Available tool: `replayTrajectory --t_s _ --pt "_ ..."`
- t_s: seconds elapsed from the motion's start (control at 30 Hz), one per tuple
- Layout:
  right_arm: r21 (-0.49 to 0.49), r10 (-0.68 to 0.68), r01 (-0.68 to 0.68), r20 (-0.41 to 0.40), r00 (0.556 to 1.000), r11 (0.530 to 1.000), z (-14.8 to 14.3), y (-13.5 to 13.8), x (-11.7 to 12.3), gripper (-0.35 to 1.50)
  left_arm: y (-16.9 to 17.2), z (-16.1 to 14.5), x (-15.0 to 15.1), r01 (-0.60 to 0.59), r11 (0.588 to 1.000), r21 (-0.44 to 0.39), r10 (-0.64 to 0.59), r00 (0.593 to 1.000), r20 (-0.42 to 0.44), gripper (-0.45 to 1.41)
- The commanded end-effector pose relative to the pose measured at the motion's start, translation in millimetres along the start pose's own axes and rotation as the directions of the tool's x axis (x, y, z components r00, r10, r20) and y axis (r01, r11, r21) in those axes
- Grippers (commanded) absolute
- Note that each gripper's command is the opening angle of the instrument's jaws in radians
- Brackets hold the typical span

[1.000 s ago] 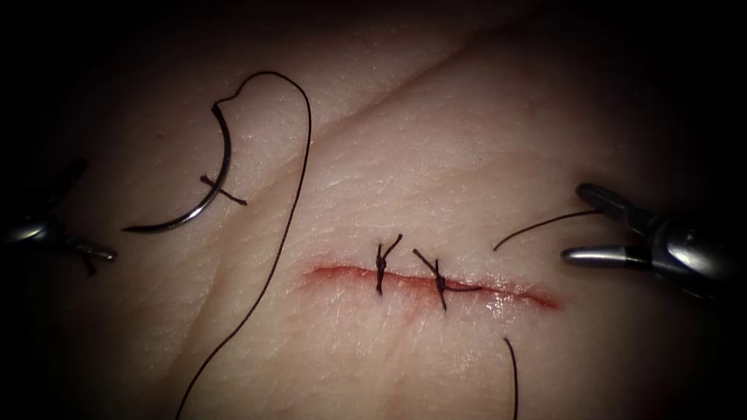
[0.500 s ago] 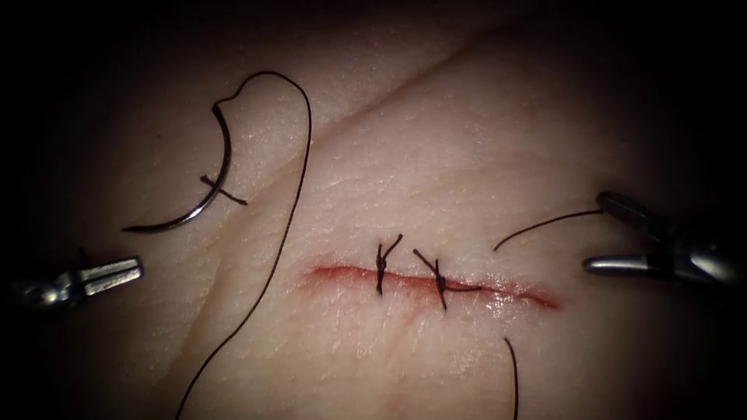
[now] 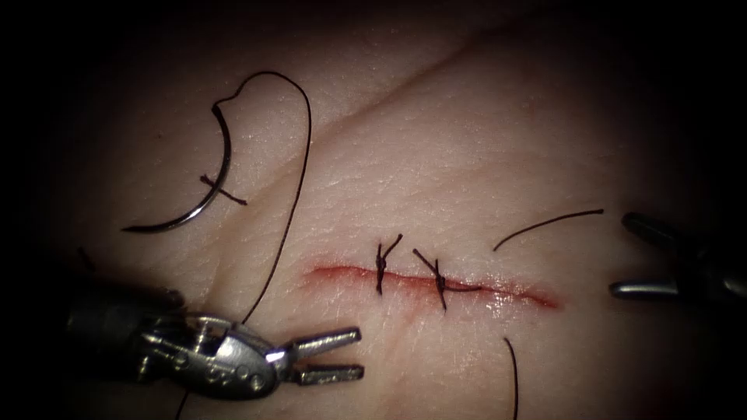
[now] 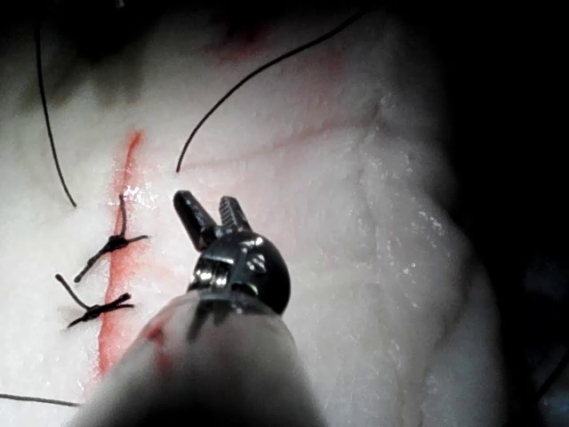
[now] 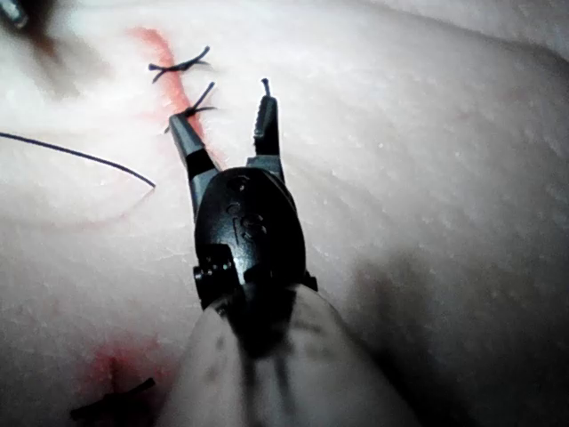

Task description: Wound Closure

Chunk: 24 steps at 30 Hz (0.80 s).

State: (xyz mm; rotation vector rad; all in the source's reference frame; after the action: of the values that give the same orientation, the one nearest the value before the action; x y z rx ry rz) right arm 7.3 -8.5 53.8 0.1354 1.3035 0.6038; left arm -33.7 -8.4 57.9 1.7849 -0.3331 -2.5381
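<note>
Nearby, curved steel needle unheld.

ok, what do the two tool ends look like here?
Left tool: polished silver wrist with small rivets and short ridged silver jaws on a dark shaft. Its shaft end is pale grey with red smears. Right tool: grey metal jaws; its wrist looks black, with slim tapered jaws.

The tissue is pale and creased, with a thin red cut running left to right across its middle. Two dark knotted stitches cross the cut side by side. The curved needle lies flat on the tissue, far left of the cut, free of both hands, its dark thread arching over and trailing toward the near edge.
</note>
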Motion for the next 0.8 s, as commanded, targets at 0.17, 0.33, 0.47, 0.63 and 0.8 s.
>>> replayTrajectory --t_s 0.17,0.33,0.47,0.63,0.8 --pt "0.002 0.0 0.0 -0.009 1.0 1.0 0.0 -0.7 -0.8 1.23 0.4 3.8 0.5 -0.088 0.996 0.006 0.088 0.996 -0.028 0.46" --pt "0.005 -0.002 0.002 -0.011 1.0 1.0 -0.1 -1.1 -0.9 1.21 0.5 6.6 1.1 -0.188 0.982 0.006 0.188 0.981 -0.043 0.71" --pt "0.007 -0.003 0.003 -0.013 1.0 1.0 -0.3 -1.3 -0.9 1.21 1.2 7.7 1.3 -0.268 0.963 -0.028 0.266 0.963 -0.05 0.78" --pt "0.005 -0.004 0.004 -0.016 1.0 1.0 -0.2 -1.3 -1.1 1.2 2.0 9.1 2.3 -0.323 0.946 -0.035 0.319 0.943 -0.092 0.9" --pt "0.004 -0.004 0.004 -0.016 1.0 1.0 -0.1 -1.3 -1.2 1.2 2.0 10.6 3.2 -0.355 0.934 -0.028 0.35 0.93 -0.114 1.0"
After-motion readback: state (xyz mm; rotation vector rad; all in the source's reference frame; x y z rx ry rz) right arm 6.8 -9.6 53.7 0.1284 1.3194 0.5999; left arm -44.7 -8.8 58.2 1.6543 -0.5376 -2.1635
